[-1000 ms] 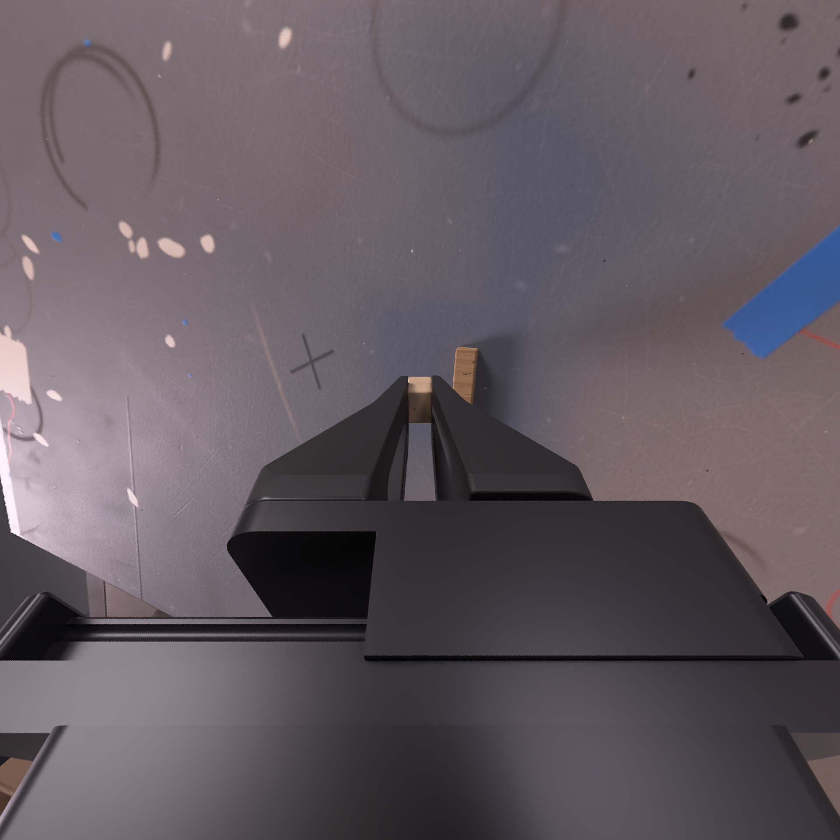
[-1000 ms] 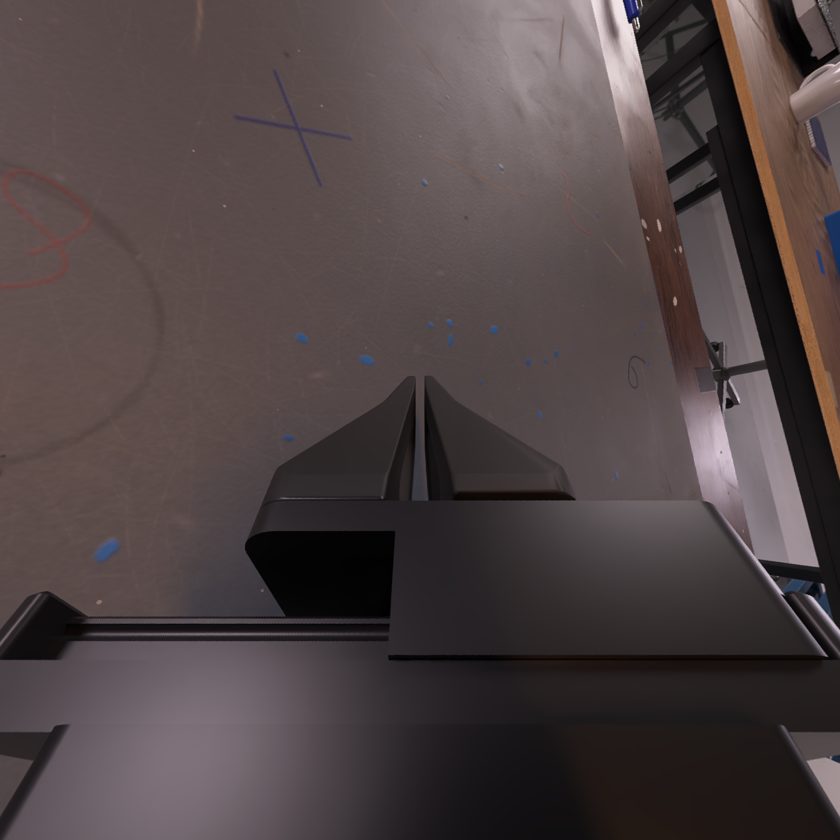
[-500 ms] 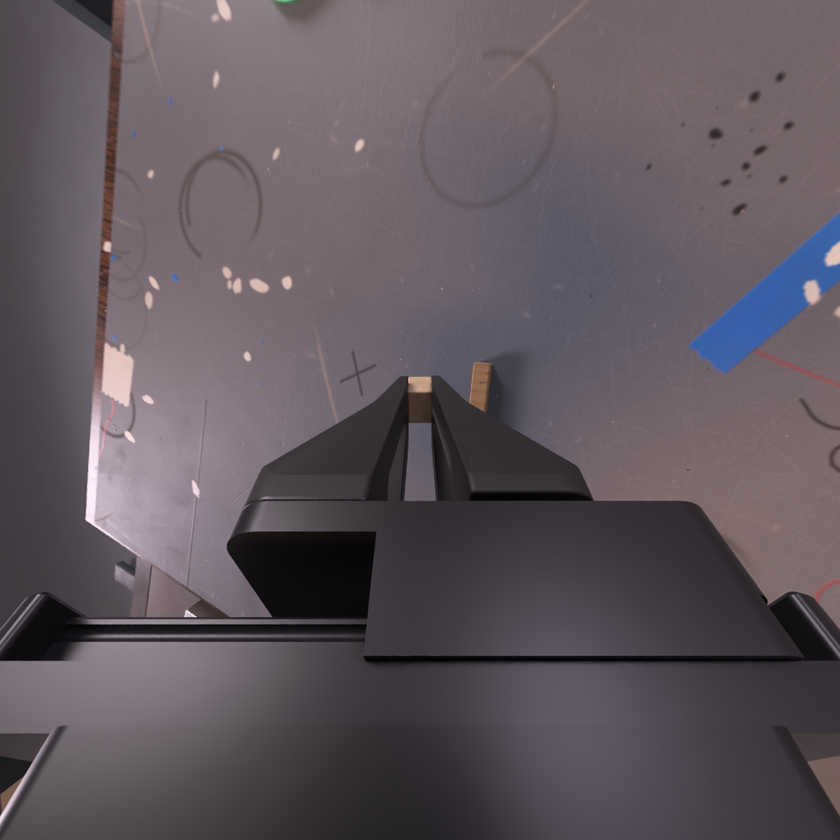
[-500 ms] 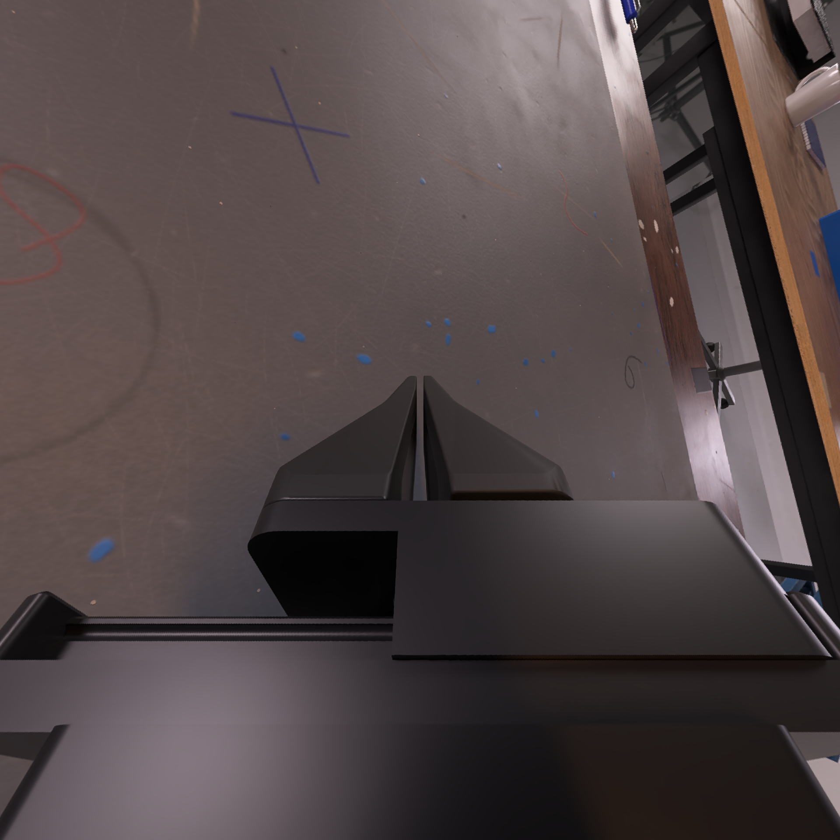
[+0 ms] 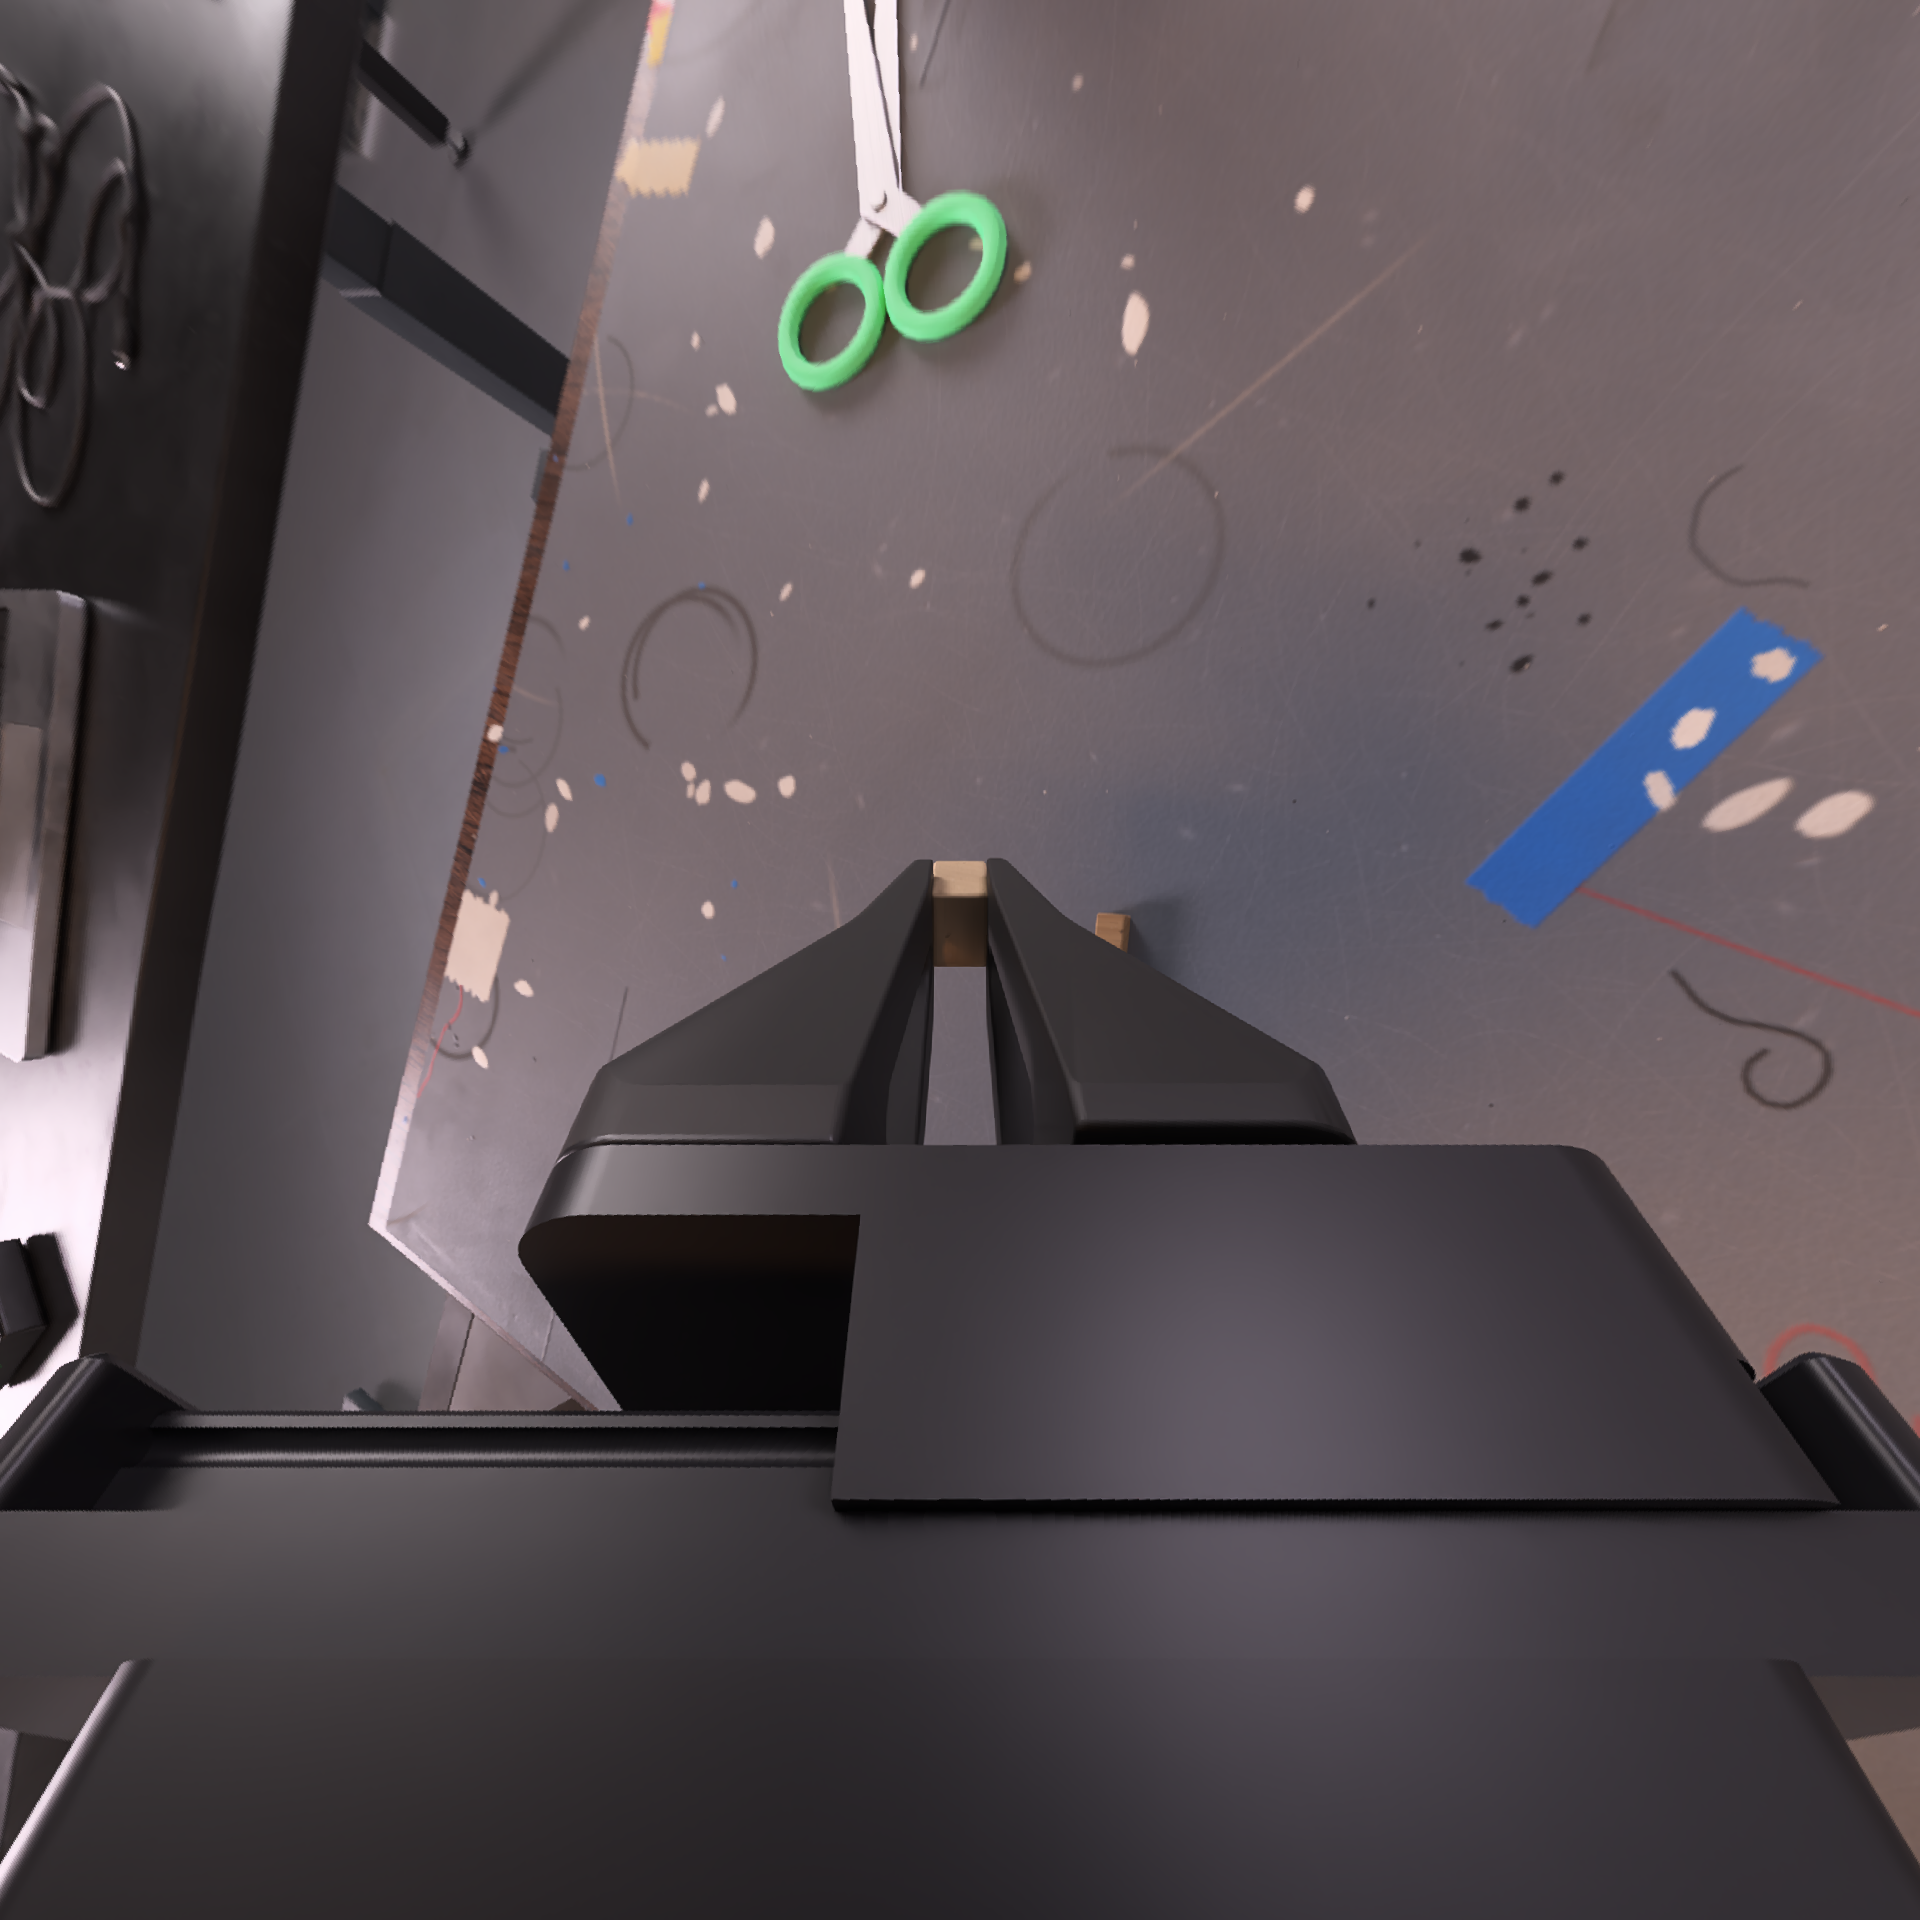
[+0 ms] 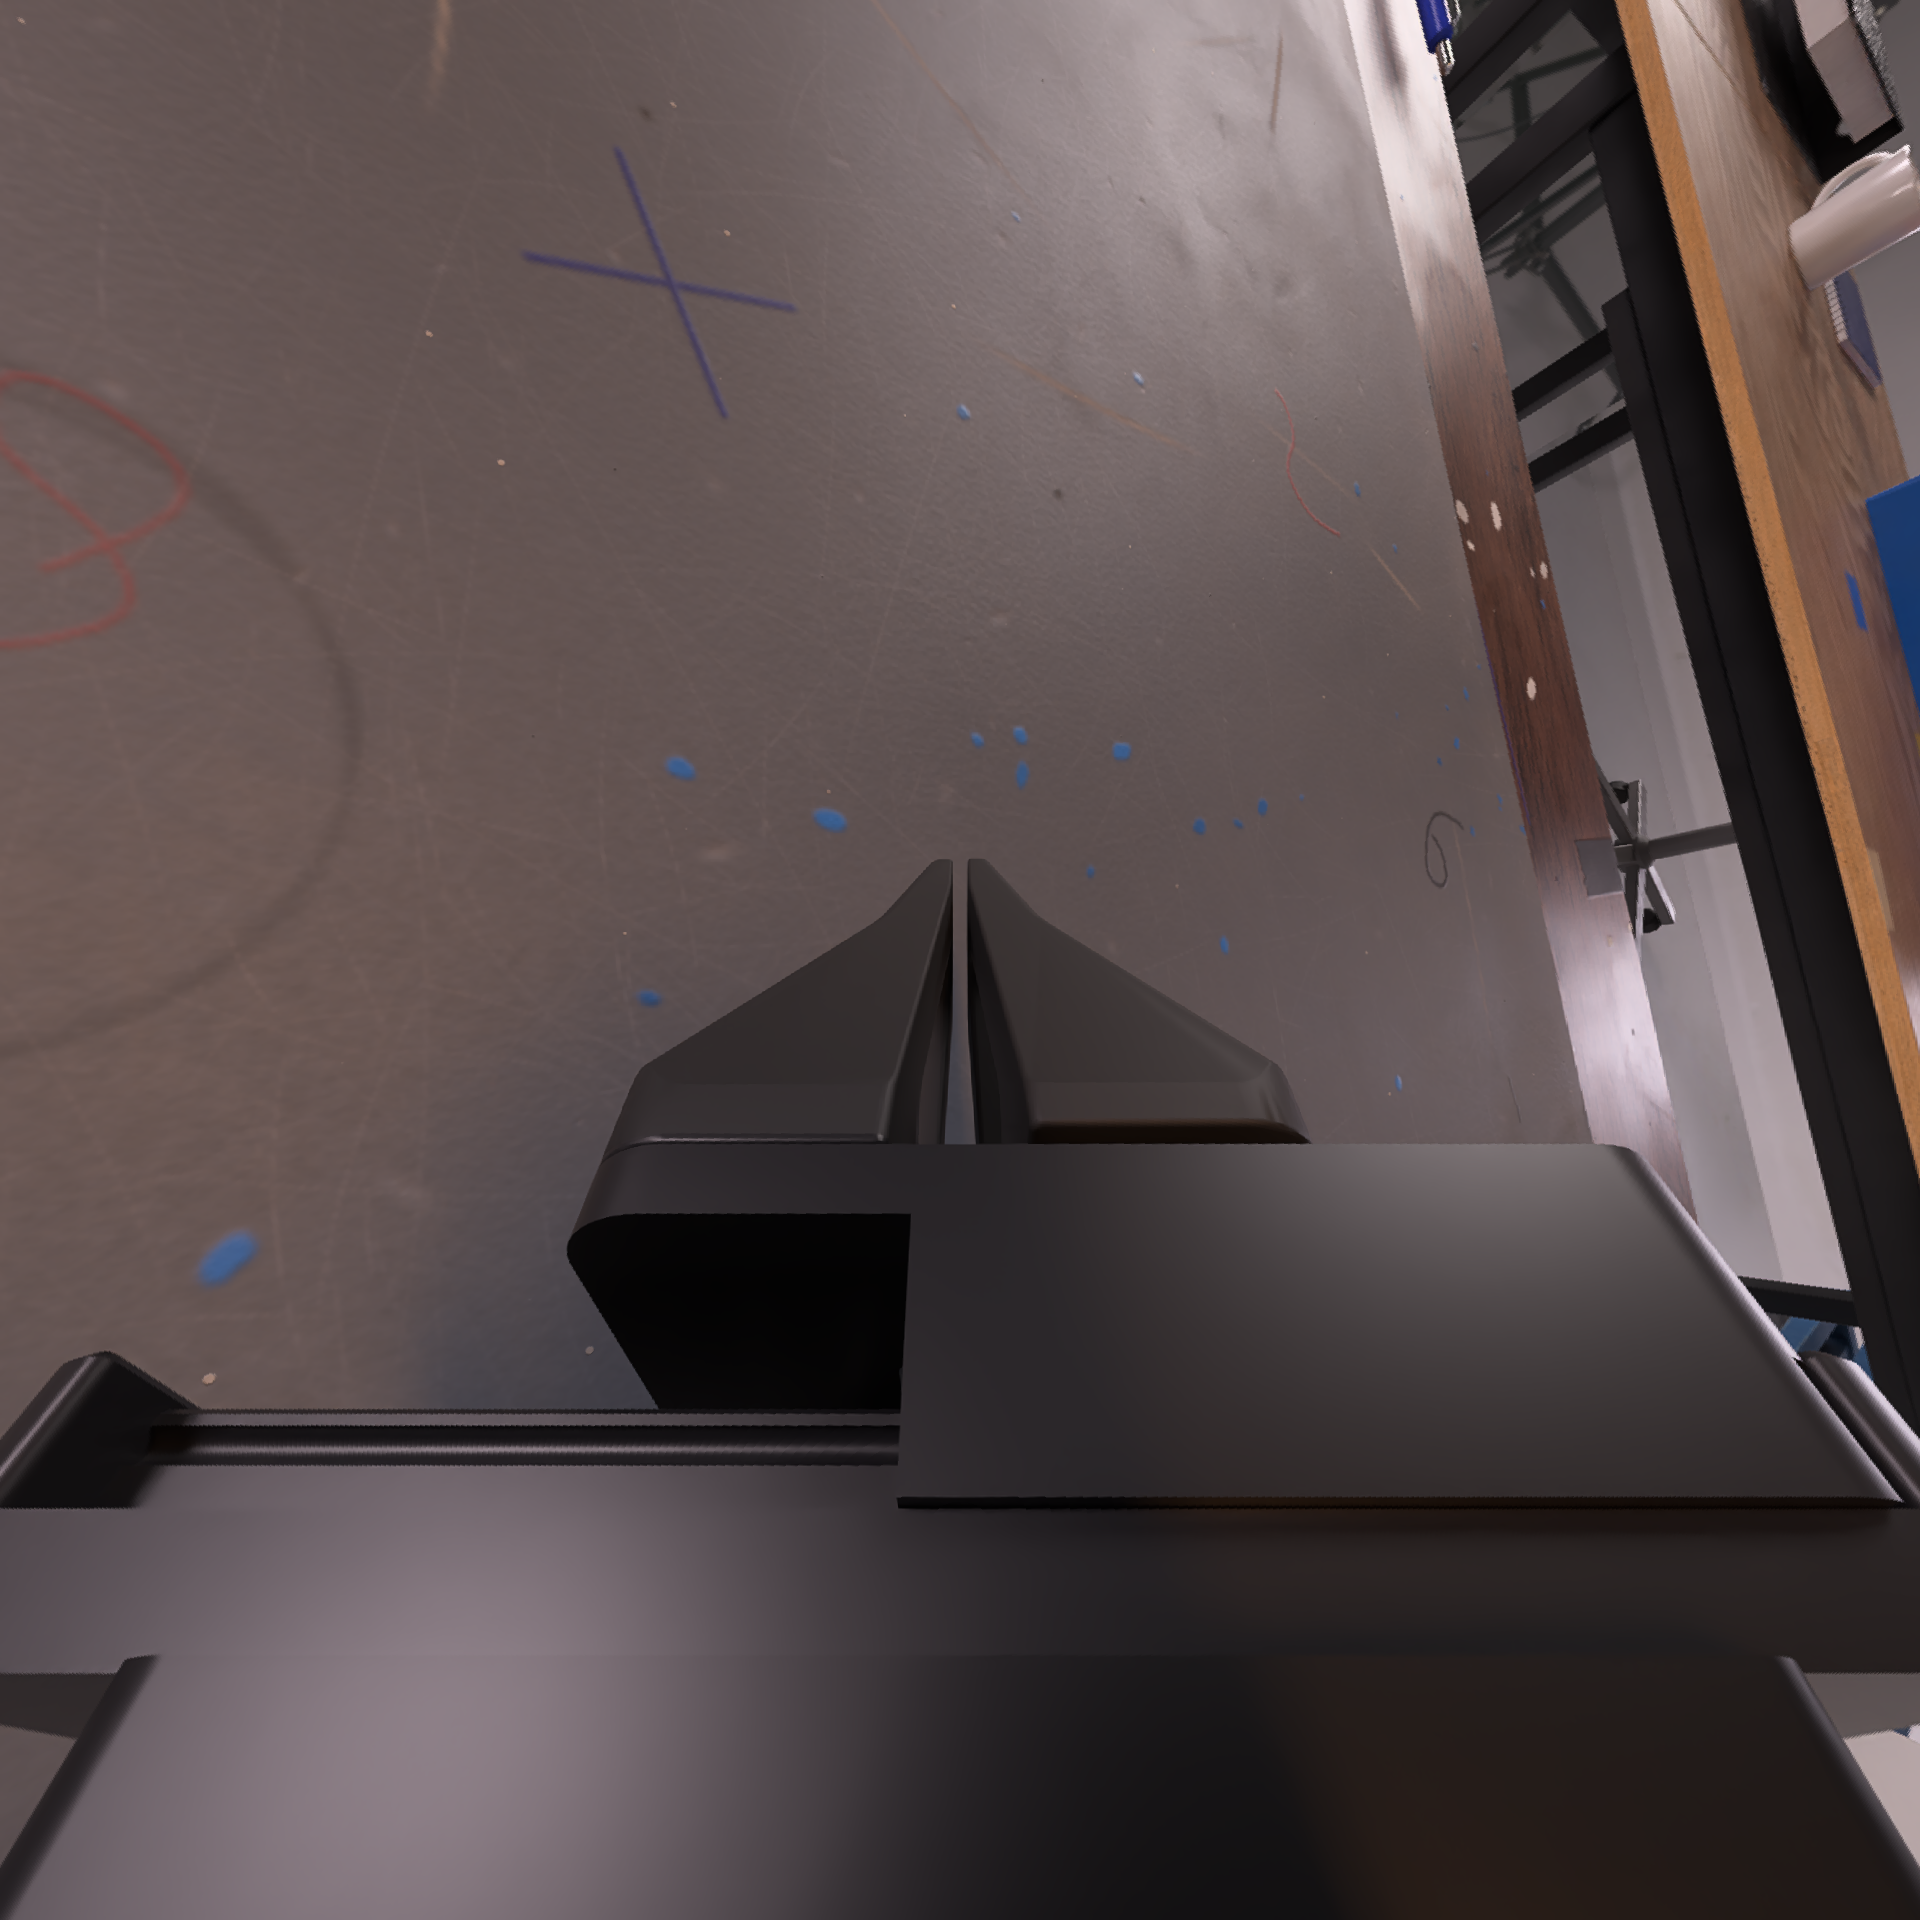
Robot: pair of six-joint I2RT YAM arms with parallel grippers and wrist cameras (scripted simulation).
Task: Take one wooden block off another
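Observation:
In the left wrist view my left gripper (image 5: 959, 878) is shut on a pale wooden block (image 5: 958, 914) and holds it well above the grey table (image 5: 1299, 727). A second wooden block (image 5: 1112, 928) stands on the table below, just right of my fingers and mostly hidden behind the right finger (image 5: 1049, 997). In the right wrist view my right gripper (image 6: 959, 868) is shut and empty, hovering over the table (image 6: 727, 623); no block shows there.
Green-handled scissors (image 5: 891, 281) lie at the far side of the table. A blue tape strip (image 5: 1642, 769) lies to the right. The table's left edge (image 5: 488, 748) drops to the floor. In the right wrist view the table's right edge (image 6: 1507, 623) borders a wooden bench with a white cup (image 6: 1860, 218).
My left gripper has risen with the pale block; the table and the second block look farther away, and the scissors and table edge have come into view. The right gripper has barely moved.

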